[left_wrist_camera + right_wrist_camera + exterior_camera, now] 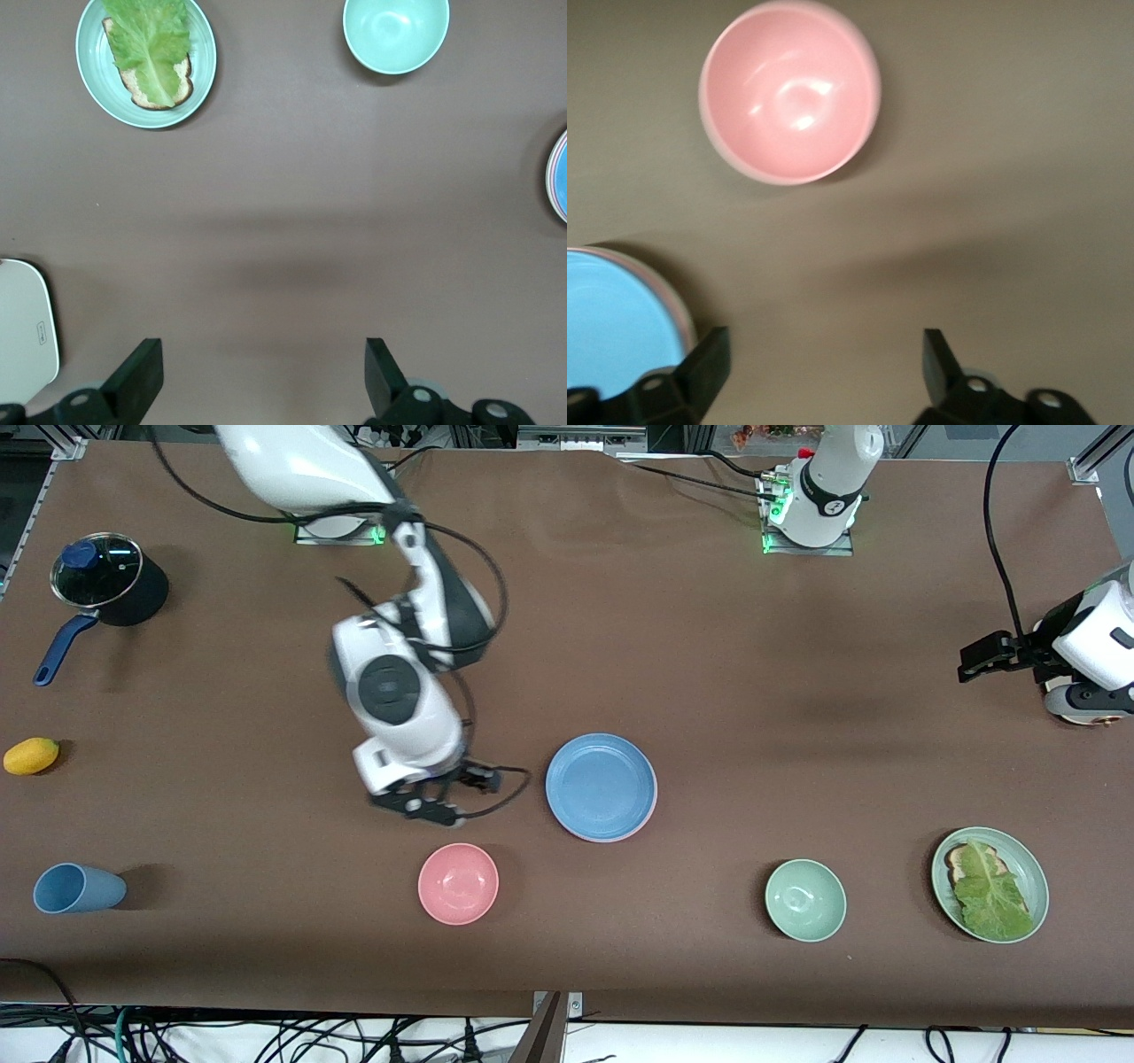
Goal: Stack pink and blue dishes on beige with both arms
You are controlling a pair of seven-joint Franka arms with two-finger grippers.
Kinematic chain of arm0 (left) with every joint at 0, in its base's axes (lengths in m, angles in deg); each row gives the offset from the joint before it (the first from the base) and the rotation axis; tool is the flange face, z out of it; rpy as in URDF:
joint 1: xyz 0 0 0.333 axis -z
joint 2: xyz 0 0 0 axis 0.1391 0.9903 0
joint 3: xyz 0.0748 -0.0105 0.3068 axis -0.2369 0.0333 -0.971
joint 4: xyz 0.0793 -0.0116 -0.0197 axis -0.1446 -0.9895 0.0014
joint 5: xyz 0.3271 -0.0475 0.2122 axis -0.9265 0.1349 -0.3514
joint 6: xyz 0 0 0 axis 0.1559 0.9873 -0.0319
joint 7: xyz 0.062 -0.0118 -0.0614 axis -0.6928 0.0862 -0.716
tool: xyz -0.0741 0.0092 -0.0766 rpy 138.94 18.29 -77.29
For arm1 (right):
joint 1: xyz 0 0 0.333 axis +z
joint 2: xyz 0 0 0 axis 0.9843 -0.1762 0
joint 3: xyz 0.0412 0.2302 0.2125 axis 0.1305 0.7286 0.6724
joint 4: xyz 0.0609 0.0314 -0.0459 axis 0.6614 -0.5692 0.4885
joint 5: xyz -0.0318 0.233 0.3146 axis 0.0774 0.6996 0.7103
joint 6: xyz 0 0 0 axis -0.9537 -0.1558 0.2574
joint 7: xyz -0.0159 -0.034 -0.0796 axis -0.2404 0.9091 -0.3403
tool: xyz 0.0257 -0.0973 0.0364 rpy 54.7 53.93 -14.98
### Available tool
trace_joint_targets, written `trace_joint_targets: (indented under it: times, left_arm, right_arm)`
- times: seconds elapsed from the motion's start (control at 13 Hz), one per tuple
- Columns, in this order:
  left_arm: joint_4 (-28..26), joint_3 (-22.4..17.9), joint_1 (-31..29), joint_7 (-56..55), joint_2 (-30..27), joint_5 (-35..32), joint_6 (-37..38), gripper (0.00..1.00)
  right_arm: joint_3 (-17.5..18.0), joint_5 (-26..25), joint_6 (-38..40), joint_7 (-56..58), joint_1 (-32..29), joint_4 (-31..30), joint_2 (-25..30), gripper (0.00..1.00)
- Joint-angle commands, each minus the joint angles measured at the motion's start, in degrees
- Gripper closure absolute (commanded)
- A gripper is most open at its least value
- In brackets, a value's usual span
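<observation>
Right gripper (431, 797): I see its fingers (704, 363) spread wide, nothing between them, touching nothing. It's moving fast, well above bare tabletop (709, 655), between the pink bowl (458, 883) and the blue plate (601, 786), just beside the plate's rim toward the right arm's end.

Left gripper (973, 662): fingers (142, 376) also wide apart, empty. That arm waits up at its own end of the tabletop, over bare surface, well apart from the stack.

Blue plate sits mid-tabletop, flat. A thin pink edge (640, 825) shows under its rim, so I read the pink plate as lying beneath it. Can't make out any beige plate under those two from here.

Other stuff: pink bowl is nearer the front cam than the blue plate. Green bowl (805, 900) and green plate (1028, 868) w/ toast and lettuce (990, 890) sit toward the left arm's end. Blue cup (75, 888) on its side, a lemon (31, 755) and a lidded pot (102, 580) toward the right arm's end.
</observation>
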Motion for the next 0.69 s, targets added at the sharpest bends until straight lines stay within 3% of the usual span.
trace_joint_targets:
  times: [0.0,0.31,0.46,0.62]
  left_arm:
    - [0.7,-0.3,0.0,1.2,-0.8,0.9,0.4,0.00]
    - [1.4,-0.1,0.0,1.2,-1.0,2.3,1.1,0.00]
    - [2.5,-0.2,0.1,1.0,-0.9,2.1,1.3,0.00]
    - [2.7,0.4,0.4,1.2,-0.9,1.4,2.1,0.00]
  right_arm:
    - [1.1,0.0,6.9,12.0,-7.0,-1.2,5.0,0.00]
    - [0.9,0.0,12.2,16.2,-10.9,-4.8,13.0,0.00]
    - [4.0,-0.1,12.8,16.8,-16.0,-11.3,20.3,0.00]
    - [7.4,-0.2,15.0,22.0,-21.3,-13.3,25.5,0.00]
